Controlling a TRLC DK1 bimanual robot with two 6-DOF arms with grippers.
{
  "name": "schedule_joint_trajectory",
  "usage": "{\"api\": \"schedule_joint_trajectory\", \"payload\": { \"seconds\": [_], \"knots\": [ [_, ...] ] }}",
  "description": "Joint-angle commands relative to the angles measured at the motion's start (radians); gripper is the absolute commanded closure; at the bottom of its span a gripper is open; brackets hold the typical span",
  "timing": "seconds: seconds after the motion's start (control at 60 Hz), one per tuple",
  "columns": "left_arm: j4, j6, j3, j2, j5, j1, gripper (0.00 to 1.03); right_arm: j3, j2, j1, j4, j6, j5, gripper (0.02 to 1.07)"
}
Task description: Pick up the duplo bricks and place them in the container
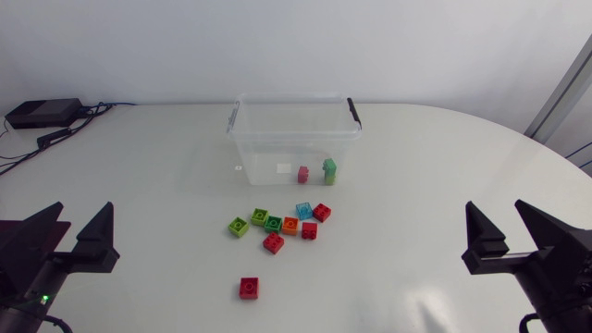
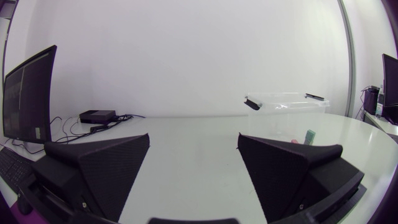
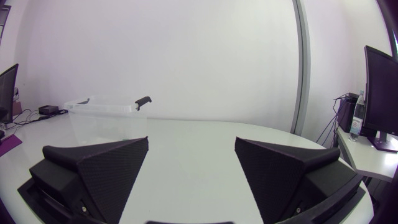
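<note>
- The white surface (image 1: 416, 185) is broad and smooth, with open room on every side of the bricks. I judge that a hard brick would skid on it if nudged rather than pinched squarely.
- The clear container (image 1: 268, 157) stands open-topped at the far middle. It looks thin-walled and light, so a knock would likely shove it. A pink brick (image 1: 302, 174) and a green brick (image 1: 329, 169) seem to lie inside already, though I see them only through the wall.
- The left gripper (image 1: 85, 217) and right gripper (image 1: 494, 211) hang over the near corners, both spread wide and empty, well apart from everything.
- The cluster of duplo bricks (image 1: 290, 226) lies just in front of the container. Each brick is small, light, rigid and slick-sided, and is best pinched across two flat opposite sides, below the studs. Several touch, so the outer ones offer finger room first.
- The lone red brick (image 1: 248, 288) sits nearer, free all round, and is the easiest grasp.
</note>
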Motion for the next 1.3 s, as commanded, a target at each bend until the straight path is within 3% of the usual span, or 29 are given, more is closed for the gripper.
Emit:
{"api": "schedule_joint_trajectory", "payload": {
  "seconds": [0.0, 0.35, 0.5, 0.667, 0.783, 0.867, 0.917, 0.967, 1.133, 1.283],
  "knots": [
    [0.001, -0.028, -0.018, -0.011, 0.002, -0.007, 0.04, -0.018, -0.005, 0.003, -0.010, -0.007, -0.006, 0.06],
    [0.006, -0.028, -0.015, -0.013, 0.002, -0.013, 0.04, -0.018, -0.007, 0.008, -0.009, -0.005, -0.006, 0.06],
    [-0.024, -0.041, 0.074, 0.002, 0.002, -0.010, 0.05, -0.003, -0.005, 0.029, 0.002, -0.005, -0.006, 0.07],
    [-0.074, -0.061, 0.260, 0.280, 0.003, -0.076, 0.06, 0.048, 0.076, 0.040, 0.037, -0.007, -0.006, 0.07],
    [-0.114, -0.062, 0.372, 0.453, 0.002, -0.122, 0.07, 0.117, 0.248, 0.042, 0.082, -0.007, -0.007, 0.07],
    [-0.199, -0.044, 0.470, 0.622, 0.000, -0.185, 0.08, 0.191, 0.403, 0.042, 0.091, -0.005, -0.003, 0.07],
    [-0.237, 0.010, 0.525, 0.723, -0.004, -0.191, 0.08, 0.250, 0.524, 0.042, 0.077, -0.005, 0.002, 0.07],
    [-0.352, 0.096, 0.608, 0.883, -0.004, -0.251, 0.09, 0.284, 0.590, 0.048, 0.060, -0.004, 0.010, 0.07],
    [-0.426, 0.343, 0.642, 1.079, -0.004, -0.355, 0.09, 0.391, 0.750, 0.057, -0.081, -0.002, -0.019, 0.07],
    [-0.501, 0.452, 0.628, 1.168, 0.045, -0.495, 0.09, 0.487, 0.904, 0.088, -0.242, -0.053, -0.032, 0.07]
  ]
}}
